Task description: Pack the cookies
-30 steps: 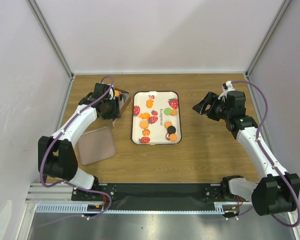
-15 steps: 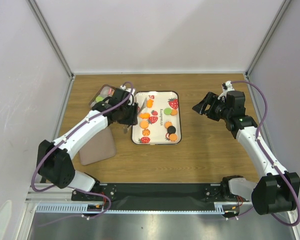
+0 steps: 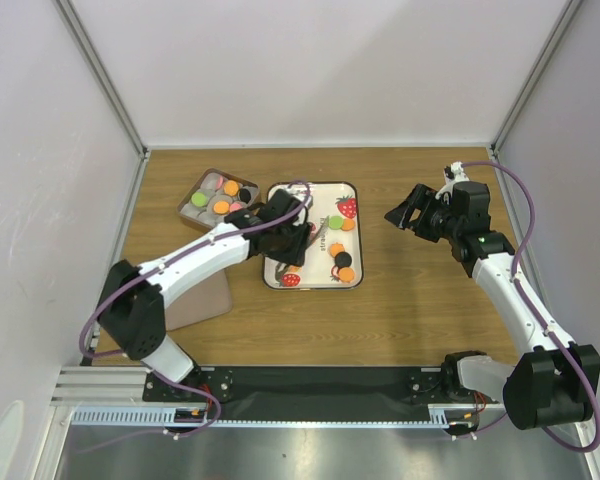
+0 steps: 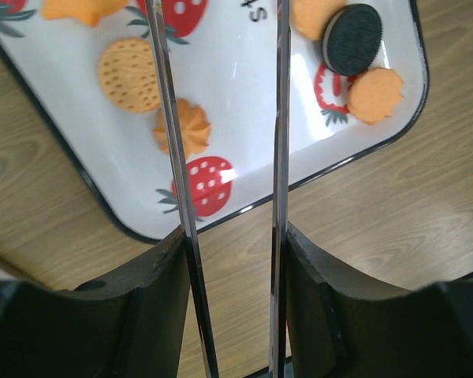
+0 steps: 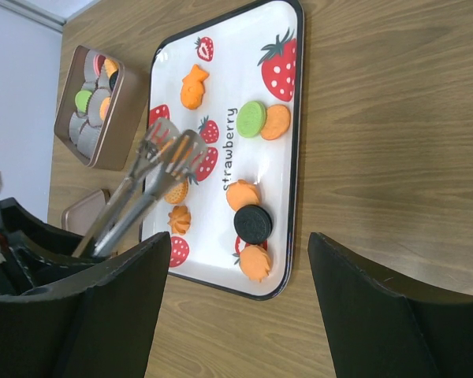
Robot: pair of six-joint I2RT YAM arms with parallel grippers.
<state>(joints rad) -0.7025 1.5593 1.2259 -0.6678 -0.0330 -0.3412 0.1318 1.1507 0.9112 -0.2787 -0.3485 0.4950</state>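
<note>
The cookies lie on a white strawberry-print tray [image 3: 273, 280]: a green one [image 3: 335, 222], a black one [image 3: 341, 259] and several orange ones [image 3: 346, 273]. More cookies partly fill a brown box [image 3: 220, 195] to the tray's left. My left gripper [image 3: 283, 240] is over the tray's left half, shut on metal tongs [image 4: 282, 118]. The tong blades stand apart with nothing between them, their tips [image 5: 169, 146] above the tray. The left wrist view shows the black cookie [image 4: 352, 38] and an orange swirl cookie [image 4: 183, 130]. My right gripper [image 3: 400, 215] is open and empty, right of the tray.
A brown lid [image 3: 195, 300] lies on the table near left of the tray, partly under my left arm. White walls and metal posts close in the table on three sides. Bare wood lies between the tray and my right gripper.
My left arm has swung right with the tongs, from over the brown box to over the tray's left half, uncovering the box. The right arm has not moved.
</note>
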